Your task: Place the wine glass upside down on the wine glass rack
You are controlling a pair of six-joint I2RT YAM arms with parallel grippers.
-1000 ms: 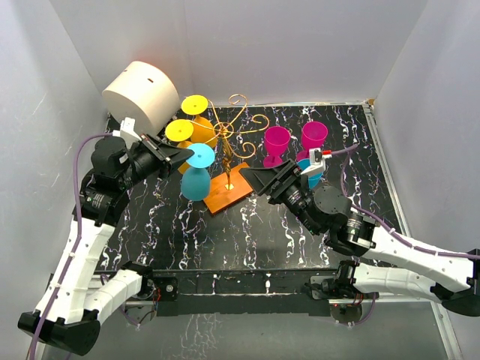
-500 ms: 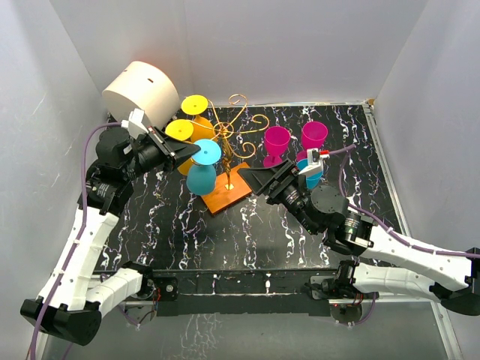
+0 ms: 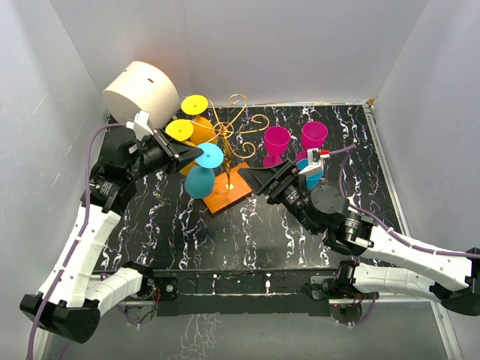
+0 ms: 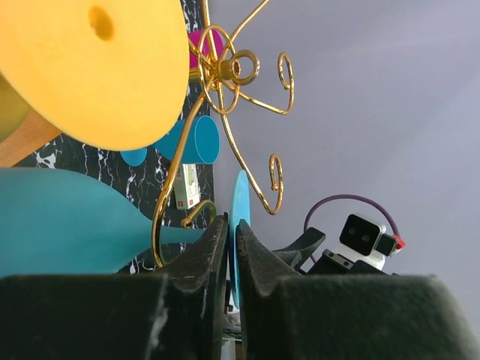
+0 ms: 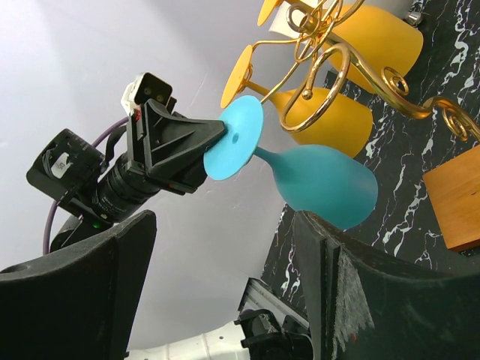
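The teal wine glass (image 3: 196,182) hangs bowl-down and tilted at the left side of the wine glass rack (image 3: 229,131), a gold wire stand on an orange wooden base (image 3: 227,190). My left gripper (image 3: 192,154) is shut on the rim of the glass's foot (image 4: 240,214). In the left wrist view a gold curl (image 4: 161,225) loops by the stem; whether it bears the glass I cannot tell. Two yellow glasses (image 3: 180,130) hang upside down on the rack. My right gripper (image 3: 253,178) is open just right of the base, holding nothing, and faces the teal glass (image 5: 322,184).
Two pink glasses (image 3: 277,139) stand upright right of the rack, with another teal one (image 3: 310,172) partly behind my right arm. A white cylinder (image 3: 141,93) lies at the back left. Grey walls close in on three sides.
My left gripper has carried the teal glass a little rightward, closer to the rack's post. The right arm has barely shifted.
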